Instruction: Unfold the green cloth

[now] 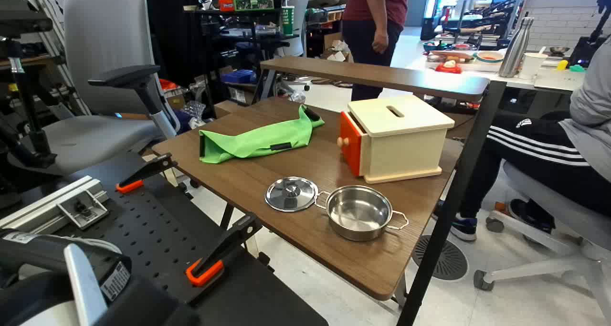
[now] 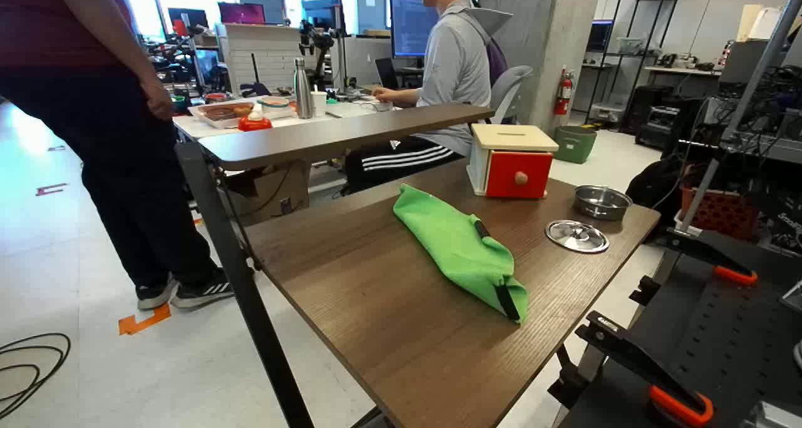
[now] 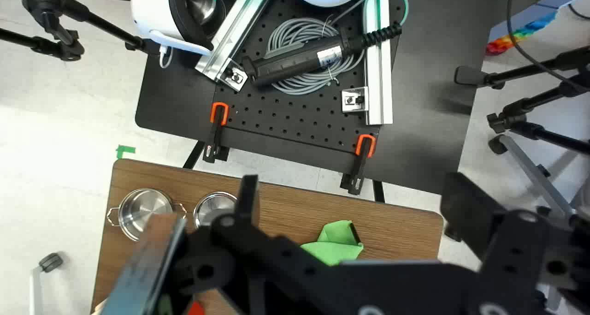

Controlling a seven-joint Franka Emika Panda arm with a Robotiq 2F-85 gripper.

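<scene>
The green cloth (image 1: 260, 140) lies folded over into a long creased strip on the brown table (image 1: 238, 111), with black tabs along its edges. One end stands up slightly. In an exterior view (image 2: 457, 243) it runs diagonally across the table, apart from the box. In the wrist view, one folded end of the cloth (image 3: 335, 248) shows; the gripper body hides the rest. My gripper (image 3: 351, 186) is open and empty, its fingers wide apart, high above the table. The gripper does not show in the exterior views.
A tan wooden box (image 1: 405, 147) with a red front stands on the table. A steel pot (image 1: 358, 214) and its lid (image 1: 291, 194) lie near it. A raised shelf (image 1: 372, 75) spans one side. A black bench (image 3: 286, 121) with orange clamps adjoins the table. People are nearby.
</scene>
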